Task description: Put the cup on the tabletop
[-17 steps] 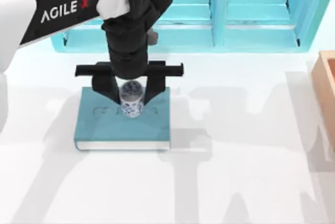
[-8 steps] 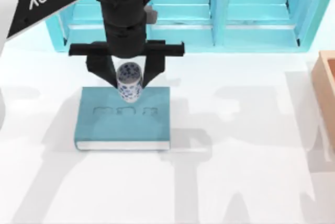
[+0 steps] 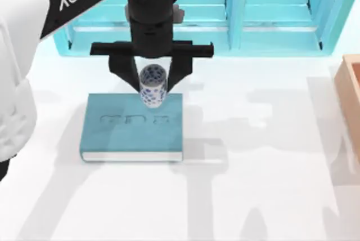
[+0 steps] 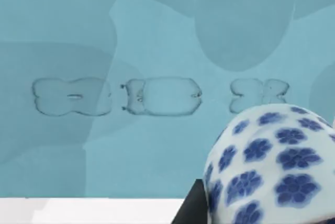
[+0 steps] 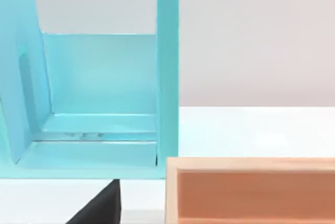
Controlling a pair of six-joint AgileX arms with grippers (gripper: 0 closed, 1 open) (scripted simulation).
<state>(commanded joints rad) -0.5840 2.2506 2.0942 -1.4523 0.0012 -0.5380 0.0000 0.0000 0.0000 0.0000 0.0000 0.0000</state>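
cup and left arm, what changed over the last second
The left gripper, shut on the cup, has lifted it off the teal book and carried it toward the turquoise shelf, then slightly toward the table's right. The cup now hangs over the book's far edge. The book, shelf, wooden box and tabletop stayed as they were.
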